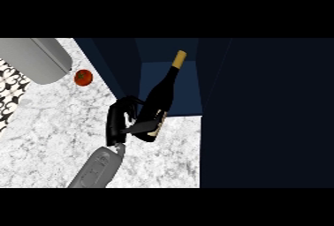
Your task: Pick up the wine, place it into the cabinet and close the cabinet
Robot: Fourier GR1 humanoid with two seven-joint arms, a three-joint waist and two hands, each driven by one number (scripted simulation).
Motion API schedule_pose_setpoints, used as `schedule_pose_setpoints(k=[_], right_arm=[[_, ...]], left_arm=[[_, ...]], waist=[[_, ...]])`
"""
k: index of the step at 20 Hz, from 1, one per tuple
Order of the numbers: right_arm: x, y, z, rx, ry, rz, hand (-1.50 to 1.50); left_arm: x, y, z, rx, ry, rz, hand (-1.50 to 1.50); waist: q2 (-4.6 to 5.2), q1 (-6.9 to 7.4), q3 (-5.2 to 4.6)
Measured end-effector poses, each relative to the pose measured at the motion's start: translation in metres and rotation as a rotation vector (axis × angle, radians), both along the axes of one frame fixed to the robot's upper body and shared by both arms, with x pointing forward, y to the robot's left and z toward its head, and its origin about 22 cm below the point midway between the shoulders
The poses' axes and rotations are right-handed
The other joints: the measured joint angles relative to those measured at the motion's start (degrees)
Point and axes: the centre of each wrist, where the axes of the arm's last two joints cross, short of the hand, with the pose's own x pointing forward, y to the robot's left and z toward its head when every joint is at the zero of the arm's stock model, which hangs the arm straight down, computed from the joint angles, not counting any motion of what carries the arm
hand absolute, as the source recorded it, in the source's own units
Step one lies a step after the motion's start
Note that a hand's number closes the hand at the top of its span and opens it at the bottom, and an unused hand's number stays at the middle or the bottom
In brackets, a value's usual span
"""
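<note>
While the right robot hand shows nowhere in view, the left robot hand [122, 120] has its fingers curled round the lower body of the wine bottle [160, 99], carried above the marble worktop [58, 128]. Bottle: dark glass, gold-capped neck, long axis tilted, neck leading up and away into the open cabinet [169, 88]. Base still outside the opening. Also present: one tomato [83, 77], well apart to the left.
</note>
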Motion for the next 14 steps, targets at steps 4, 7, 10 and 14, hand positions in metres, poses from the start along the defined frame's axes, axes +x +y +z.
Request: schedule_pose_setpoints(k=[4,7,10,14], right_arm=[[0.0,0.0,-0.001,0.003,-0.002,0.006,-1.5],[0.0,-0.002,0.0,0.004,-0.006,0.001,-1.5],[0.0,-0.002,0.0,0.002,-0.002,0.007,-1.5],[0.001,0.0,0.0,0.011,-0.001,0.012,-1.5]], left_arm=[[0.011,-0.019,0.0,0.025,0.029,-0.031,1.5],[0.018,-0.028,-0.001,0.019,0.059,-0.025,1.5],[0.025,-0.036,-0.002,0.027,0.089,-0.002,1.5],[0.037,-0.04,-0.003,0.027,0.111,0.008,1.5]], waist=[[0.62,-1.31,-0.23],[0.54,-1.2,-0.09],[0.52,-1.24,-0.03],[0.91,-1.66,-0.2]])
